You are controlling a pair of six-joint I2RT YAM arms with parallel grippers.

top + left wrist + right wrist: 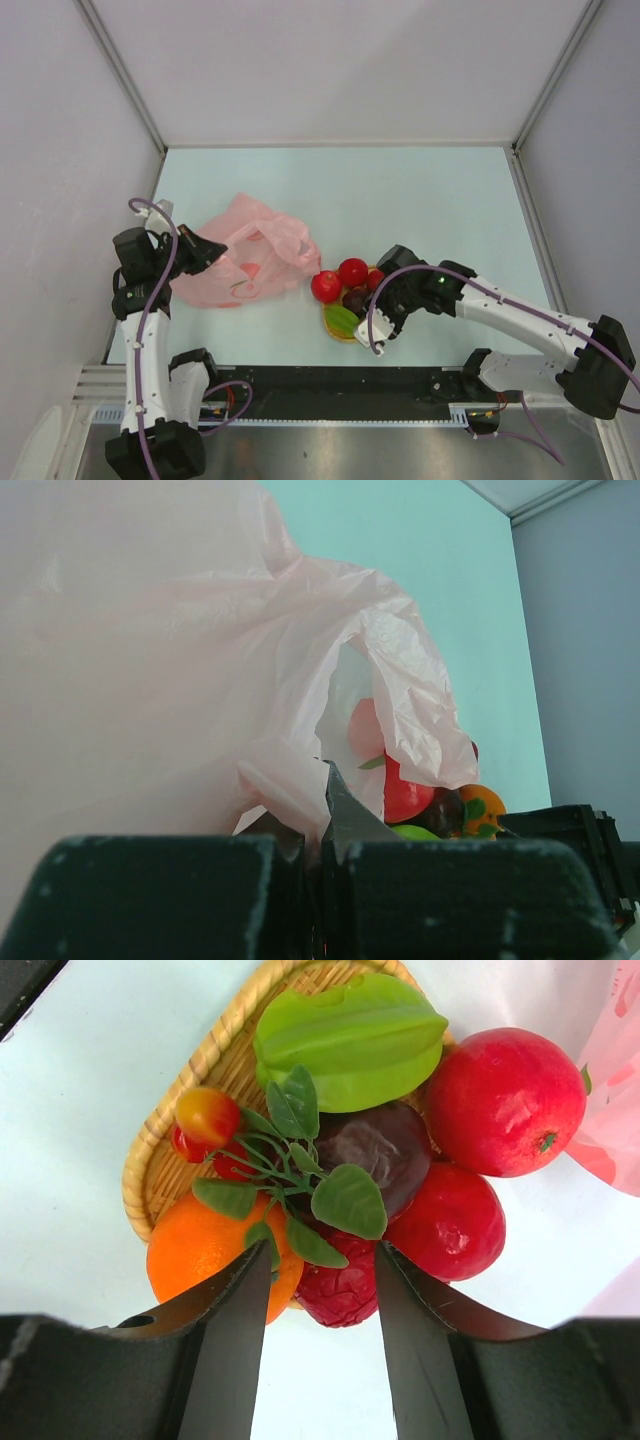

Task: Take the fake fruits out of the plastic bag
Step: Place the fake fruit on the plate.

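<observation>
The pink plastic bag [250, 262] lies crumpled at the left and fills the left wrist view [150, 680]. My left gripper [205, 250] is shut on a fold of its near edge [315, 810]. The fake fruits sit in a cluster right of the bag's mouth: two red ones [326, 286] [352, 271], a dark purple one [385, 1145], a green elongated one [350, 1045], an orange one [200, 1250] and a wrinkled red one [345, 1285]. My right gripper [322, 1260] is open, its fingers either side of the wrinkled red fruit.
The fruits rest in and beside a woven tan basket [165, 1155]. A green leafy sprig with small red berries [205, 1115] lies over them. A reddish patch [255, 268] shows through the bag; I cannot tell what it is. Walls enclose the table on three sides.
</observation>
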